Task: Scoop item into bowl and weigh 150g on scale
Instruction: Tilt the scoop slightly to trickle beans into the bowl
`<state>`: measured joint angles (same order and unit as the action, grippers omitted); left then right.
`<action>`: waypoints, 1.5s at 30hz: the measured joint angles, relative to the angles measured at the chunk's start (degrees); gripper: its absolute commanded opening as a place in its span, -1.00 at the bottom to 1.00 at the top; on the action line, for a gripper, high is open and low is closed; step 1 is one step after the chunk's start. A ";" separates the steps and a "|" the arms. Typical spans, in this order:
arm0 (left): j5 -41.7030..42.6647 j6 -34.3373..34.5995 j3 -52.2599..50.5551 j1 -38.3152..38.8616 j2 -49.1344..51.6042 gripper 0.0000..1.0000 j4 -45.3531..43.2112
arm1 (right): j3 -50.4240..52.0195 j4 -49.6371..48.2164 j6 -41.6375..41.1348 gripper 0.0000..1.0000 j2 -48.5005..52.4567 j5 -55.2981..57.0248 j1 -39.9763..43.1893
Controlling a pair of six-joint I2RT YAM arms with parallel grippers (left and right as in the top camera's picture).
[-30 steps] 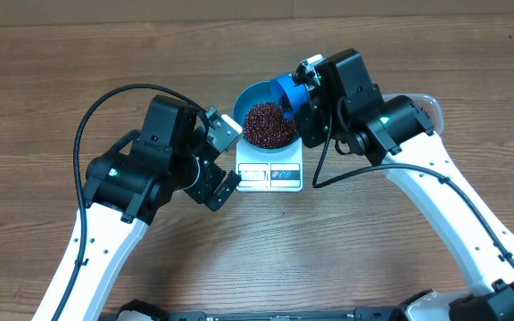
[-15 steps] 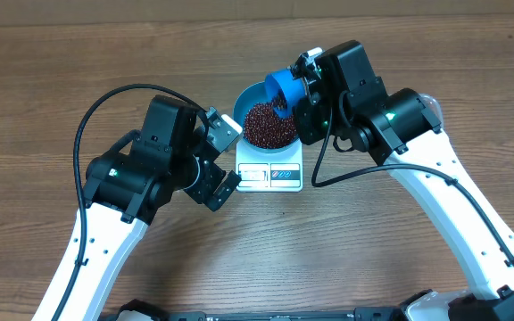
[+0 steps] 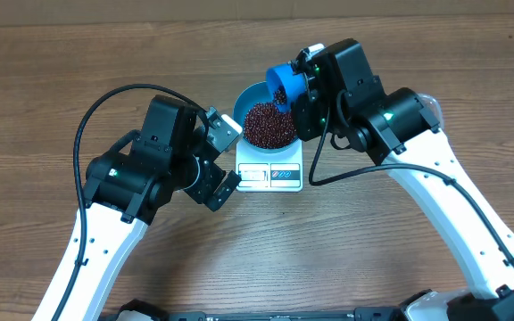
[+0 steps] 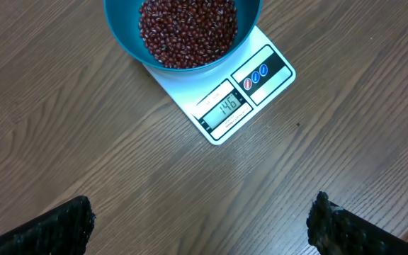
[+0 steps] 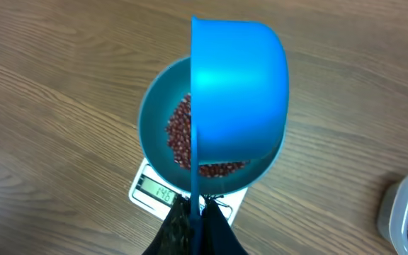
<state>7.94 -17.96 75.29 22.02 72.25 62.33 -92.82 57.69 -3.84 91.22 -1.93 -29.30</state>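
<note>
in the last second the right claw (image 5: 197, 221), pinching the handle of the blue scoop (image 5: 239, 85), has tipped it further over the bowl (image 3: 246, 96) of beans (image 3: 269, 125) on the scale (image 3: 270, 176) at upper centre, which reads 146, so probably only a trickle more is needed; the left claw (image 3: 228, 156) hangs spread wide and empty.

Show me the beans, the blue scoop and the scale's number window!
beans (image 4: 186, 32), left wrist view, middle of the heap.
blue scoop (image 5: 239, 92), right wrist view, outside of its cup.
scale's number window (image 4: 225, 108), left wrist view, on the digits.
</note>
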 measured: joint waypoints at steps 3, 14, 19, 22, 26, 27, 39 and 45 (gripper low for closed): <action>0.00 0.02 0.00 0.00 0.00 0.99 0.00 | -0.52 0.31 -0.02 -0.92 1.09 -0.22 -0.13; 0.00 0.00 0.00 0.00 0.00 0.99 0.00 | -1.68 1.81 -0.26 -0.92 1.79 2.19 -1.16; 0.00 0.02 0.00 0.00 0.00 0.99 0.00 | -2.14 3.37 -0.46 -0.92 2.32 2.45 -1.33; 0.00 0.02 0.00 0.00 0.00 0.98 0.00 | -2.58 3.32 -0.44 -0.92 2.34 3.74 -1.99; 0.02 0.00 0.00 0.00 0.00 0.99 0.00 | -3.02 3.41 -0.46 -0.92 2.54 3.63 -2.29; 0.00 0.02 0.00 0.00 0.00 0.99 0.00 | -3.10 3.45 -0.46 -0.92 2.54 3.67 -2.29; 0.00 0.00 0.00 0.00 0.00 0.99 0.00 | -4.15 5.33 -0.72 -0.92 2.86 4.48 -2.29; 0.00 0.02 0.00 0.00 0.00 0.99 0.00 | -4.90 5.99 -1.49 -0.92 2.93 4.46 -2.29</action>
<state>7.94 -17.93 75.29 22.02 72.25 62.33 -97.71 63.68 -5.32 94.15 2.52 -31.59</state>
